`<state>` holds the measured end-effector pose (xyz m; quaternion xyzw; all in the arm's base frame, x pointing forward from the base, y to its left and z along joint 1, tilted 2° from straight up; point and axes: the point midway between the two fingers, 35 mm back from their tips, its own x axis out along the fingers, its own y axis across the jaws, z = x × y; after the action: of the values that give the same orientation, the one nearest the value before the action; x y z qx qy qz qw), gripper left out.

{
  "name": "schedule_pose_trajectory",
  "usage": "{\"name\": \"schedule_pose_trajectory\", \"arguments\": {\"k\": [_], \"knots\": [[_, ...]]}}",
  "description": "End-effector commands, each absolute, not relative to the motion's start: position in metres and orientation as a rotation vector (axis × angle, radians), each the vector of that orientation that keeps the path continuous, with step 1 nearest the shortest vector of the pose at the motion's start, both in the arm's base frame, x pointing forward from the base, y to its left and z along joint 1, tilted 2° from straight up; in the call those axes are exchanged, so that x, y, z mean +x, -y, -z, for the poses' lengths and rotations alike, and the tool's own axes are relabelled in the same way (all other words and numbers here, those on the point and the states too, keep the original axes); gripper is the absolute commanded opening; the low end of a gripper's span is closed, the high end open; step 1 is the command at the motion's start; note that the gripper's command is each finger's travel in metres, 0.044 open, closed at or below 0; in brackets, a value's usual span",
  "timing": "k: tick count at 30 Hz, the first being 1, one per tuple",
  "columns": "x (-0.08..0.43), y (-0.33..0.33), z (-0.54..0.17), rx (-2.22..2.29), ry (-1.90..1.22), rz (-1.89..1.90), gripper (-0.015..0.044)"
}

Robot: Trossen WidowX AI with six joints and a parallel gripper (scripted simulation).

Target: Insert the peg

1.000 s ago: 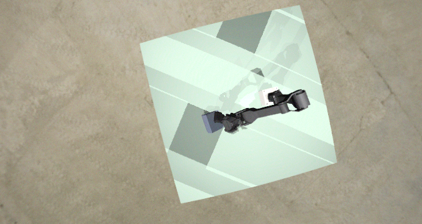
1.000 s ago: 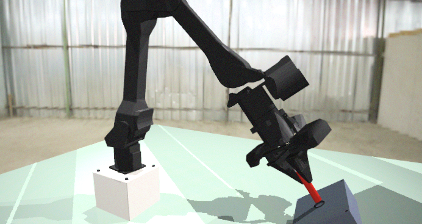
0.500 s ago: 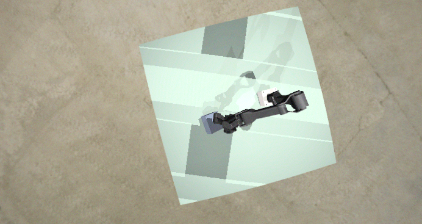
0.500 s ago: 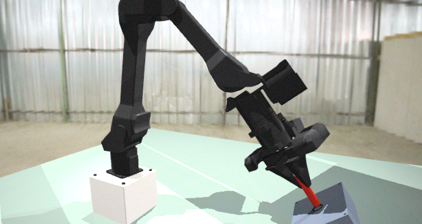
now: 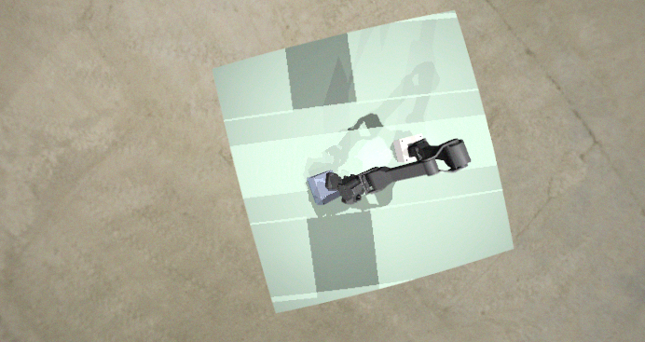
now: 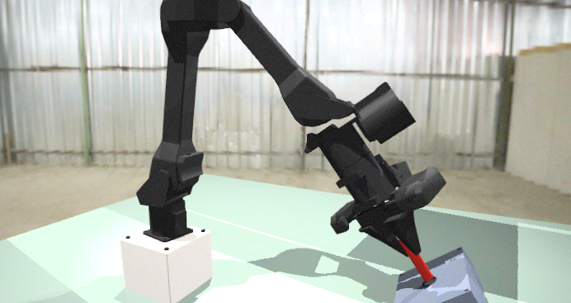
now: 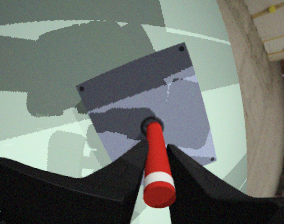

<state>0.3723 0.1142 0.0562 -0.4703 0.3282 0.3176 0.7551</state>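
A round red peg (image 6: 421,266) (image 7: 157,160) with a white band near its top end is tilted, and its bottom end is at the dark-ringed hole (image 6: 429,282) (image 7: 152,125) in the sloped panel. The blue-grey panel (image 5: 321,195) (image 6: 458,276) (image 7: 185,115) faces up toward the arm. How deep the peg's bottom end sits in the hole cannot be seen. My gripper (image 6: 409,245) (image 7: 155,148) is shut on the peg, above the panel's face, and its fingers do not appear to touch the panel. In the overhead view the peg is hidden under the gripper.
The arm stands on a white base block (image 5: 402,151) (image 6: 165,270) and reaches over the pale green table (image 5: 419,239) (image 6: 231,196). Shadows of the arm fall over the table and the panel. A corrugated metal wall is in the background.
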Motion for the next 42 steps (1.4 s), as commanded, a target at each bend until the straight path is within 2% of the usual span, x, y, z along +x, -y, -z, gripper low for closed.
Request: {"name": "schedule_pose_trajectory", "arguments": {"k": [1,42], "knots": [[0.3724,-0.1143,-0.0531,-1.027,-0.721,-0.697,0.0],[0.3758,-0.1153,-0.0486,-1.027,-0.721,-0.697,0.0]]}}
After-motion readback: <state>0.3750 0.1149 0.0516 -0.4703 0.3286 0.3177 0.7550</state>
